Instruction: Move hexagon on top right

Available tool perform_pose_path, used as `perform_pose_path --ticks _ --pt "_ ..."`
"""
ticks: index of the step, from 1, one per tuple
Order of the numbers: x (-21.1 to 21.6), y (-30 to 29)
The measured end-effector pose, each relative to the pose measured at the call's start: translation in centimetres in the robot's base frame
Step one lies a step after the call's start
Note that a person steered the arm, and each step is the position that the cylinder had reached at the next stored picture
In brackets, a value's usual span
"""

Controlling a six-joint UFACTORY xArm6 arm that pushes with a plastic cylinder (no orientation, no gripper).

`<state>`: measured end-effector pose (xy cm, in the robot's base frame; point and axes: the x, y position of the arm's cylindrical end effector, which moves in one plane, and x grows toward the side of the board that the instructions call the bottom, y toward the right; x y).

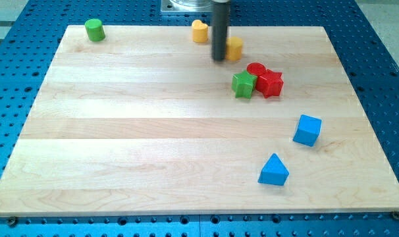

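My tip (219, 59) is at the lower end of the dark rod near the view's top centre. It touches the left side of a yellow-orange hexagon block (234, 49), which the rod partly hides. A yellow heart-shaped block (199, 31) lies just left of the rod, close to the board's top edge. A red cylinder (255, 68), a red star-shaped block (270, 83) and a green star-shaped block (243, 84) cluster together below right of my tip.
A green cylinder (94, 29) stands at the board's top left corner. A blue cube (307, 130) and a blue triangular block (273, 170) lie at the lower right. The wooden board (120, 131) rests on a blue perforated table.
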<state>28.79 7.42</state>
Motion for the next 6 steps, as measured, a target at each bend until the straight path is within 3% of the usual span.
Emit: perform_pose_path --ticks 1,3,5,6 --pt "-0.3 7.2" --pt "-2.2 2.5" --pt "-2.9 12.3" --pt "-3.3 12.3"
